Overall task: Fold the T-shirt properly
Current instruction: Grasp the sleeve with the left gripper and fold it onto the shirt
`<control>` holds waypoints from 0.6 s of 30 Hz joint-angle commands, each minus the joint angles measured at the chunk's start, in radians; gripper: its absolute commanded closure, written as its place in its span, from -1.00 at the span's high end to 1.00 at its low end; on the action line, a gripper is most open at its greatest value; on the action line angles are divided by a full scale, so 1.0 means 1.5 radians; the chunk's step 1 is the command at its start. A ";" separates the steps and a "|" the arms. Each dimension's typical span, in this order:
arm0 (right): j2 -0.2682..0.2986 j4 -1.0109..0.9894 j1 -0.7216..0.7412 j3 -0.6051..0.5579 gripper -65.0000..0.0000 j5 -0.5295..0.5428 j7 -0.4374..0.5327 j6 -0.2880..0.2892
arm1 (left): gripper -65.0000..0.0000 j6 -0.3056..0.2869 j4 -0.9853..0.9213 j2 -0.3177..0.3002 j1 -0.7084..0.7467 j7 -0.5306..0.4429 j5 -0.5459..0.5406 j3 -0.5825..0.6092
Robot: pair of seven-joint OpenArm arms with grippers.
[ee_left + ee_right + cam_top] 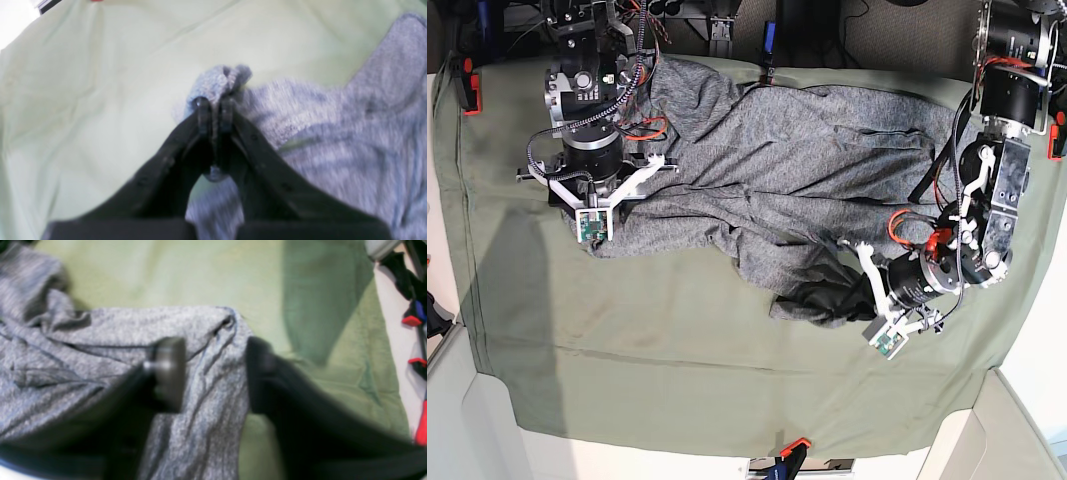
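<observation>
Pincers first: left pincer (215,111) is clamped on a bunched fold of the T-shirt (817,160); right pincer (213,373) stands apart over a shirt edge, gripping nothing. T-shirt lies rumpled across the far half of the green cloth (657,350) covering the desk.

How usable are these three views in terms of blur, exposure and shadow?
Left wrist view: washed out, green sheet nearly white, T-shirt smeared, though the left gripper reads shut on a fabric fold. Right wrist view: soft focus, right gripper fingers blurred, a dark shadow band across the sheet. Base view: sharp, evenly lit, a broad shadow at lower left.
</observation>
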 commanded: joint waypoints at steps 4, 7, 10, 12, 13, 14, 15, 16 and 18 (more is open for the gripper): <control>-0.002 0.010 0.005 0.000 -0.94 -0.005 0.016 0.015 | -1.00 0.003 0.061 -0.015 0.032 0.006 -0.021 -0.107; -0.002 0.010 0.003 0.000 -0.98 -0.005 0.015 0.019 | -1.00 -0.012 0.108 -0.014 0.077 0.040 -0.056 -0.189; -0.002 0.007 0.003 0.000 -0.98 -0.005 0.013 0.019 | -1.00 -0.021 0.148 -0.014 0.130 0.058 -0.075 -0.252; -0.002 0.005 0.004 0.000 -0.98 -0.005 0.013 0.019 | -1.00 -0.025 0.165 -0.014 0.163 0.062 -0.083 -0.281; -0.002 0.003 0.003 0.000 -0.98 -0.005 0.013 0.019 | -1.00 -0.025 0.172 -0.014 0.178 0.065 -0.088 -0.290; -0.002 0.002 0.003 0.000 -0.98 -0.005 0.013 0.019 | -0.93 -0.025 0.177 -0.014 0.193 0.068 -0.092 -0.298; -0.002 0.001 0.003 0.000 -0.98 -0.005 0.013 0.019 | -0.84 -0.025 0.181 -0.014 0.208 0.072 -0.095 -0.304; -0.002 0.001 0.003 0.000 -0.98 -0.005 0.013 0.019 | -0.73 -0.025 0.185 -0.014 0.222 0.075 -0.097 -0.309; -0.002 0.001 0.003 0.000 -0.98 -0.005 0.013 0.019 | -0.53 -0.025 0.193 -0.014 0.254 0.079 -0.097 -0.316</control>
